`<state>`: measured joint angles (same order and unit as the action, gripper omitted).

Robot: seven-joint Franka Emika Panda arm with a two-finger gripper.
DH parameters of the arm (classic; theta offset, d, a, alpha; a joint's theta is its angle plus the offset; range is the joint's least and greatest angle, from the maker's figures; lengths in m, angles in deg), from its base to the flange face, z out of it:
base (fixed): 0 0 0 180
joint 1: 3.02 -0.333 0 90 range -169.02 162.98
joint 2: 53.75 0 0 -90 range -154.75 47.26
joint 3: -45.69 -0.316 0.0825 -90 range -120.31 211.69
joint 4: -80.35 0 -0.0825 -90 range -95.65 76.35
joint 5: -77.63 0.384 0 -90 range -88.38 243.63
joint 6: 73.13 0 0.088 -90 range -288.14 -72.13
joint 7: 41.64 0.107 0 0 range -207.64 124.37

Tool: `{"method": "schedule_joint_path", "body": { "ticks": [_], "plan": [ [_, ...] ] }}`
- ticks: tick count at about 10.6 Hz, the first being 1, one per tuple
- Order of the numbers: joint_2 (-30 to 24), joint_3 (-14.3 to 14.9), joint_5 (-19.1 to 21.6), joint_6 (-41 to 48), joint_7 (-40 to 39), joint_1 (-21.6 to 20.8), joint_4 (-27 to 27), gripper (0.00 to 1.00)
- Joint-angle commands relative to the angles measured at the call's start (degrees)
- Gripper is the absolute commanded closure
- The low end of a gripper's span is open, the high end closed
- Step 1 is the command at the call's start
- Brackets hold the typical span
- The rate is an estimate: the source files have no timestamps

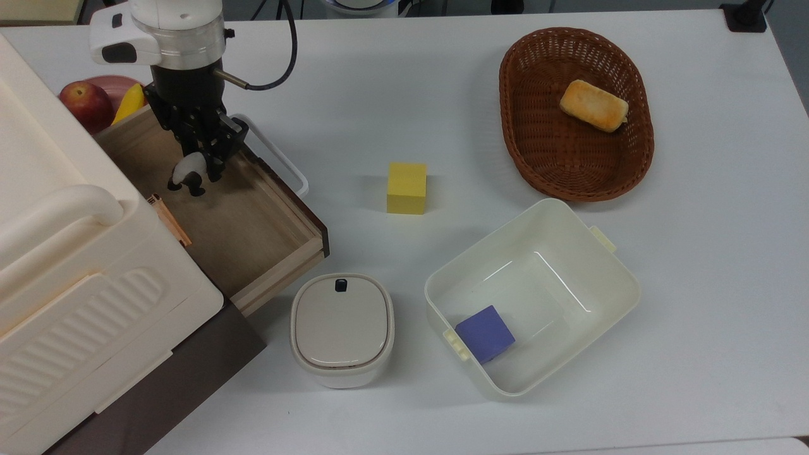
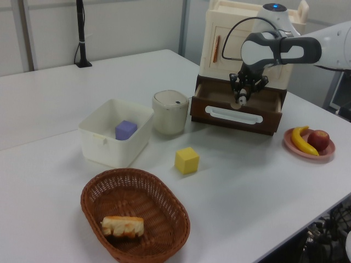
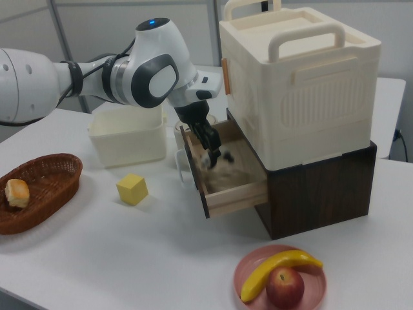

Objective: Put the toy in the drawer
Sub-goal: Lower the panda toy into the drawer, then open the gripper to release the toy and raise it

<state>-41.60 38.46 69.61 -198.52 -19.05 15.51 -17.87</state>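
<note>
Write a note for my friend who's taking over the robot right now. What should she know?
Gripper: opening around the toy panda, low inside the open drawer, near the end closest to the fruit plate.
Drawer: pulled out, nothing else seen inside.
Done: toy picked up and brought into the drawer.
Left: finish letting go of the toy so it rests on the drawer floor, then lift the arm out. I can't tell if the toy already touches the bottom.
The yellow block and the purple cube in the cream bin are not part of the job.
</note>
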Motion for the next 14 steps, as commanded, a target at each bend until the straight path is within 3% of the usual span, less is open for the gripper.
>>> {"method": "schedule_joint_path", "body": {
  "ticks": [1, 7, 9, 10, 14],
  "plan": [
    [-0.72, 0.38, 0.64, 1.81, -0.79, -0.34, -0.22, 0.33],
    [-2.64, -0.06, 1.34, 3.04, -0.09, -0.95, 1.27, 0.32],
    [-4.4, -0.33, 1.69, 7.77, 2.11, -3.05, 4.25, 0.19],
    [-4.84, -0.33, 2.04, 9.79, 2.02, -4.54, 5.13, 0.0],
    [-7.38, -0.5, 2.04, 17.68, -2.69, -11.14, 5.23, 0.0]
  ]
}}
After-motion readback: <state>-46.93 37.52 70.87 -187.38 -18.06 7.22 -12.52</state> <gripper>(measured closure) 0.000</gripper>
